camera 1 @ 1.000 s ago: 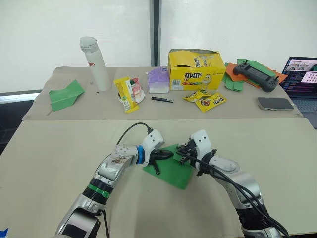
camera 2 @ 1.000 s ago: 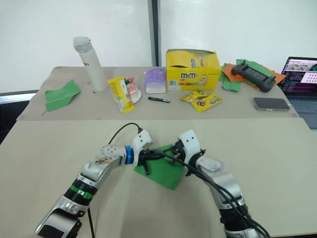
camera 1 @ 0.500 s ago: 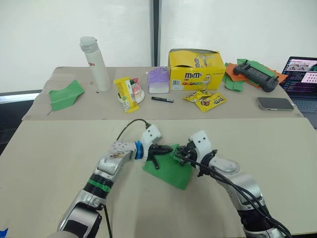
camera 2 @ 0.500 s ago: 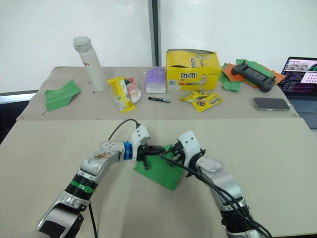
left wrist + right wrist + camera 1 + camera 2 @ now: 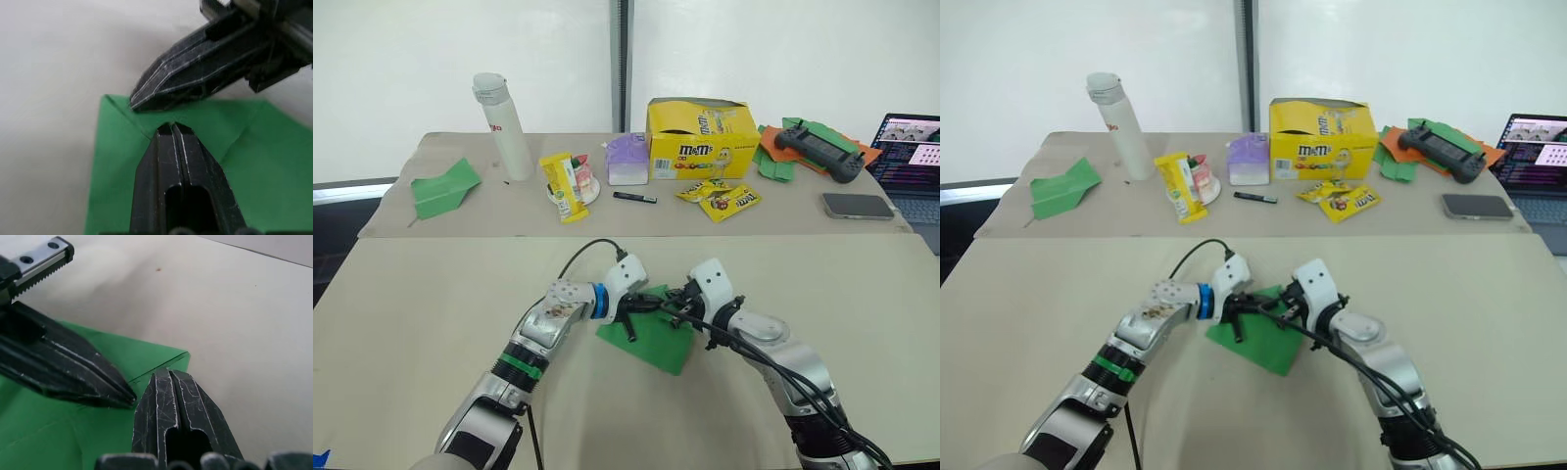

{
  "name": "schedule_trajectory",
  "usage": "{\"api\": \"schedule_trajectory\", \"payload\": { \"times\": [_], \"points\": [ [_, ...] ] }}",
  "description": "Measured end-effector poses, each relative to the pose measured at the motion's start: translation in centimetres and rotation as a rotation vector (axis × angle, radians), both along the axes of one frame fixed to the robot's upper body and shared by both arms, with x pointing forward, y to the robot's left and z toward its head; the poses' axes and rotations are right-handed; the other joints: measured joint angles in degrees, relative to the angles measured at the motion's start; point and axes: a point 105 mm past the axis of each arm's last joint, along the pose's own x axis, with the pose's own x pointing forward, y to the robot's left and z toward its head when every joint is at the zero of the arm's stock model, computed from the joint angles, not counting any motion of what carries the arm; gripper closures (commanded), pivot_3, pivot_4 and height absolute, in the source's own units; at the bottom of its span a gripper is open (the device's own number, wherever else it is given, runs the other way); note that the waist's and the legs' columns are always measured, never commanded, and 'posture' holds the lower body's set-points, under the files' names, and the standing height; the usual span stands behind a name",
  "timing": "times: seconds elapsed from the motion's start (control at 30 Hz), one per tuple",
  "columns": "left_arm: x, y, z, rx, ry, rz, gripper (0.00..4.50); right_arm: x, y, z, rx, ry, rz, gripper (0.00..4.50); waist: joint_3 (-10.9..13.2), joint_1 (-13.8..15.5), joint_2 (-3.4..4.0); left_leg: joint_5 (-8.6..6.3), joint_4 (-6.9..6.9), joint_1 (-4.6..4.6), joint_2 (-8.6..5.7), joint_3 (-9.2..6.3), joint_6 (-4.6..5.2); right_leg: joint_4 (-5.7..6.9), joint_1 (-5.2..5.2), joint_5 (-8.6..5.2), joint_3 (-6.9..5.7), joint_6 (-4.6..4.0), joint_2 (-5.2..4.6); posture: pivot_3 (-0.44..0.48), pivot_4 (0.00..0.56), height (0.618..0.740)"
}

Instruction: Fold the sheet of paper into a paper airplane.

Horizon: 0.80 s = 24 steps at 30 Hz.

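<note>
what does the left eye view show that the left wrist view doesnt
Left eye view alone: the far table's white bottle, yellow candy box, laptop and spread-wing green plane. Left wrist view alone: a crease running across the sheet. Both: the sheet of paper, with the left gripper and right gripper, both shut, tips meeting at its corner.

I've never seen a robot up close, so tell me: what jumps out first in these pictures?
The bright green paper on the near table, with the left gripper and right gripper meeting tip to tip over its far edge, both shut. Next, on the far table, a yellow candy box sits in the middle, with a white bottle and a green paper plane to its left.
</note>
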Motion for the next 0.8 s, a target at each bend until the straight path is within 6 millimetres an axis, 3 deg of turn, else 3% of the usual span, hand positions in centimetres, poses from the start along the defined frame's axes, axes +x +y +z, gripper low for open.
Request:
{"api": "schedule_trajectory", "payload": {
  "times": [0.1, 0.27, 0.43, 0.67, 0.8],
  "points": [
    [-0.1, -0.1, 0.0, 0.005, -0.016, -0.016, 4.48, 0.0, -0.6, 0.1, 0.007, 0.000, -0.016, 4.50, 0.0, 0.2, 0.00, 0.00, 0.00, -0.01, -0.01, -0.01, 0.00, 0.00, 0.00, -0.02, -0.01, 0.03, -0.04, 0.000, 0.150, 0.740],
    [-0.2, -0.2, 0.0, 0.007, -0.027, -0.027, 4.48, -0.3, -3.2, 0.5, -0.024, 0.009, -0.018, 4.50, 0.0, 0.3, 0.00, -0.01, 0.00, -0.07, -0.02, 0.00, 0.01, -0.03, -0.03, -0.03, -0.02, 0.06, -0.06, 0.000, 0.150, 0.740],
    [-0.3, -0.2, 0.0, 0.003, -0.025, -0.030, 4.48, -2.5, -6.6, 0.7, -0.144, 0.072, 0.087, 4.50, 0.0, 0.3, 0.00, -0.05, 0.01, -0.14, -0.02, 0.02, 0.08, -0.09, -0.03, -0.19, -0.06, 0.33, -0.09, 0.000, 0.150, 0.740],
    [-0.1, -0.2, 0.0, -0.016, 0.001, -0.013, 4.48, -5.8, -5.9, 0.3, -0.192, 0.166, 0.283, 4.50, 0.0, 0.4, -0.03, -0.06, 0.01, -0.14, 0.02, 0.01, 0.09, -0.10, 0.04, -0.36, -0.08, 0.61, -0.12, 0.000, 0.150, 0.740],
    [0.0, -0.1, 0.0, -0.032, 0.027, 0.002, 4.48, -6.4, -5.4, 0.1, -0.195, 0.186, 0.336, 4.50, 0.0, 0.4, -0.04, -0.06, 0.01, -0.15, 0.02, 0.00, 0.09, -0.11, 0.03, -0.36, -0.08, 0.60, -0.14, 0.000, 0.150, 0.740]
  ]
}}
